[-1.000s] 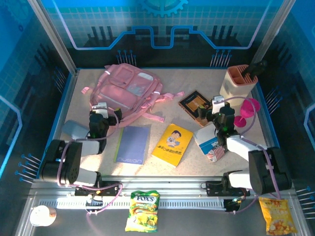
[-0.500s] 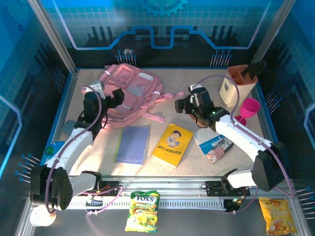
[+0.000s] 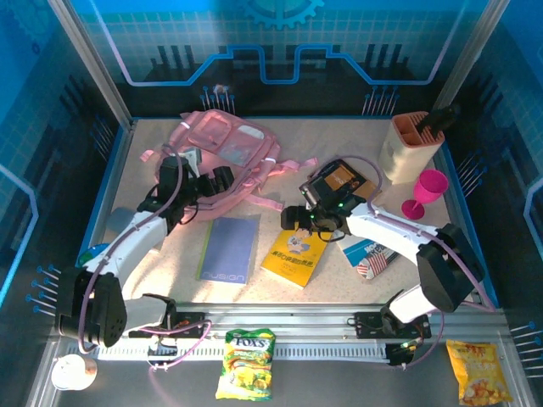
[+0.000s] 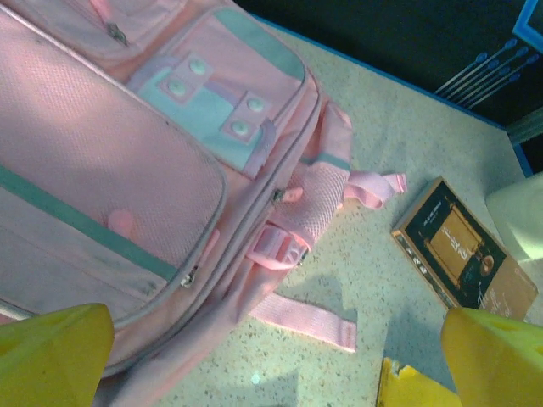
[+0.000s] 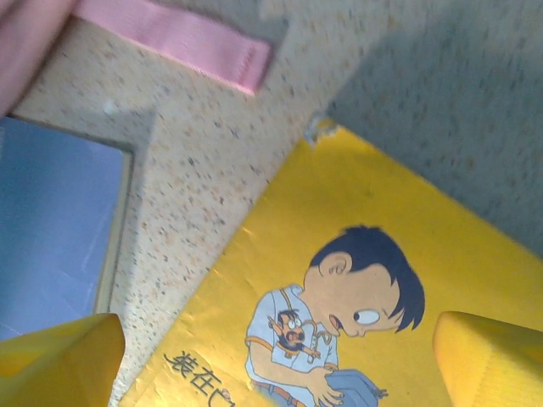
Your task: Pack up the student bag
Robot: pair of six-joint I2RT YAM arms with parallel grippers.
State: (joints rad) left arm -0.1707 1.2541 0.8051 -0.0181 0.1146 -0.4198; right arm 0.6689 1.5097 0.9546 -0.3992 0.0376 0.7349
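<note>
The pink student bag (image 3: 227, 148) lies flat at the back left of the table, its zipped pockets up (image 4: 127, 170). My left gripper (image 3: 219, 180) hovers open over the bag's near right edge (image 4: 271, 373), its yellow fingers (image 4: 51, 356) wide apart with nothing between them. A loose pink strap (image 4: 305, 322) lies on the table below it. My right gripper (image 3: 293, 218) is open (image 5: 276, 365) just above the top corner of a yellow cartoon book (image 3: 297, 250) (image 5: 356, 280) and holds nothing.
A blue notebook (image 3: 229, 248) lies left of the yellow book. A brown book (image 3: 339, 180), a white and blue box (image 3: 371, 254), a pen holder (image 3: 411, 140) and a pink cup (image 3: 424, 191) are on the right. Snack bags (image 3: 246, 365) sit on the front rail.
The left gripper has shifted right along the bag's near edge. The right arm has swung left and toward the front, from beside the brown book to over the yellow book.
</note>
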